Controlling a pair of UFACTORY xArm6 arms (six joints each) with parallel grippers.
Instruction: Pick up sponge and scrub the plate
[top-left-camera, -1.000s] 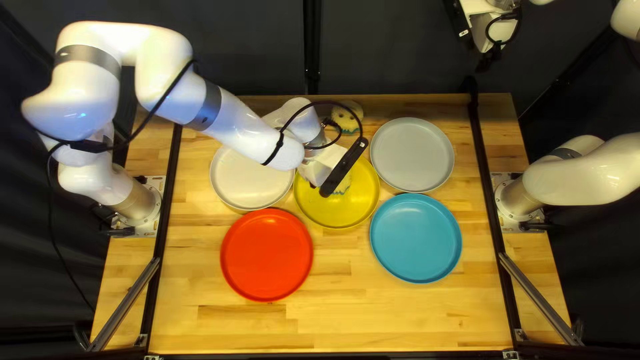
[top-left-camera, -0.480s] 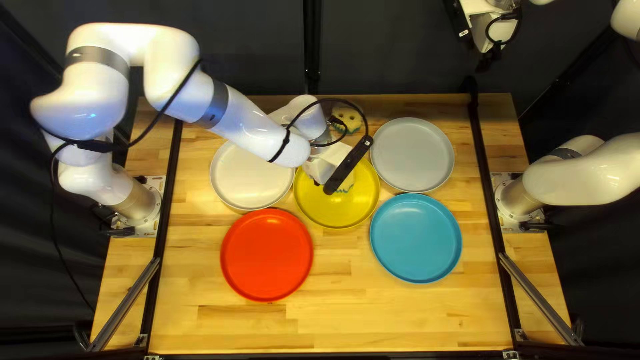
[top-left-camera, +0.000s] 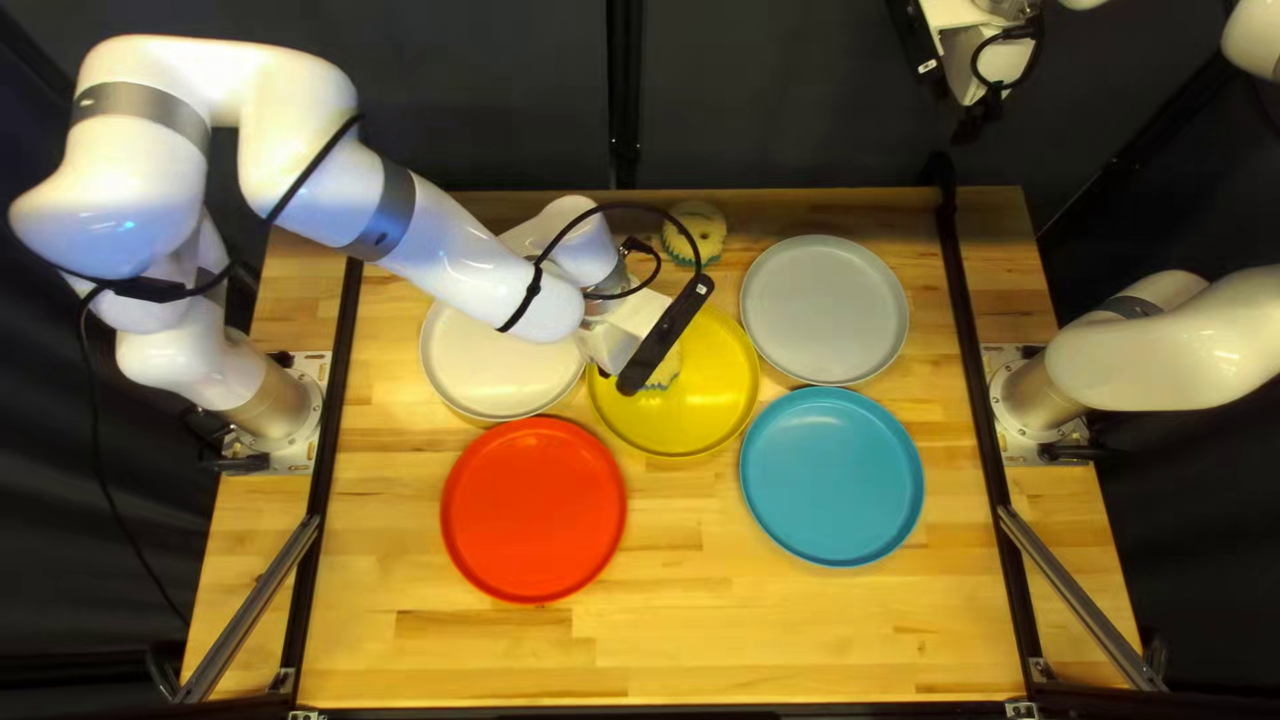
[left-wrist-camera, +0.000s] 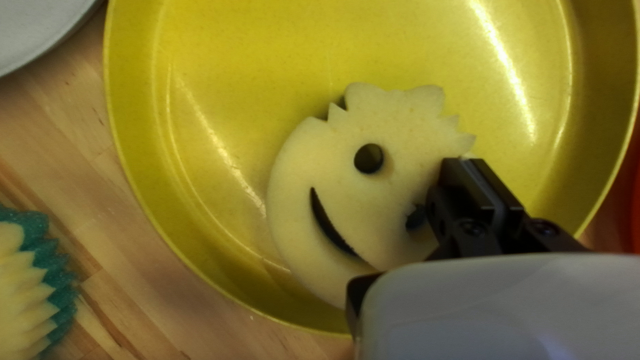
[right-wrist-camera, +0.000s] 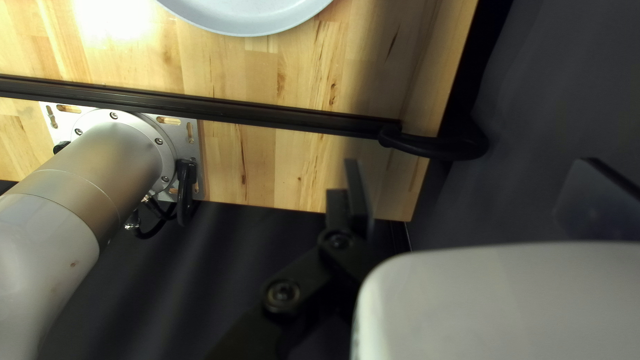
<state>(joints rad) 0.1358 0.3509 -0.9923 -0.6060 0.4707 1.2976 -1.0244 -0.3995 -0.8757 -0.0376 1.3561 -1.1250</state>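
My left gripper (top-left-camera: 630,331) is low over the yellow plate (top-left-camera: 707,407), its fingertips hidden in the top left view. A pale round sponge (top-left-camera: 666,371) with a cut-out smile shows partly beneath it. In the left wrist view the sponge (left-wrist-camera: 333,160) lies over the yellow plate (left-wrist-camera: 220,80), and the close-set fingers of my left gripper (left-wrist-camera: 475,180) pinch its edge beside one eye hole. My right gripper (top-left-camera: 980,114) hangs beyond the table's far edge. The right wrist view has my right gripper (right-wrist-camera: 473,197) wide open, nothing between its fingers.
Around the yellow plate are a white plate (top-left-camera: 494,354), a red plate (top-left-camera: 534,510), a blue plate (top-left-camera: 832,476) and a grey plate (top-left-camera: 824,310). A second sponge (top-left-camera: 696,235), teal underneath, sits behind the yellow plate.
My left gripper and the sponge with it shifted slightly right, then back left across the yellow plate. The right arm stayed still.
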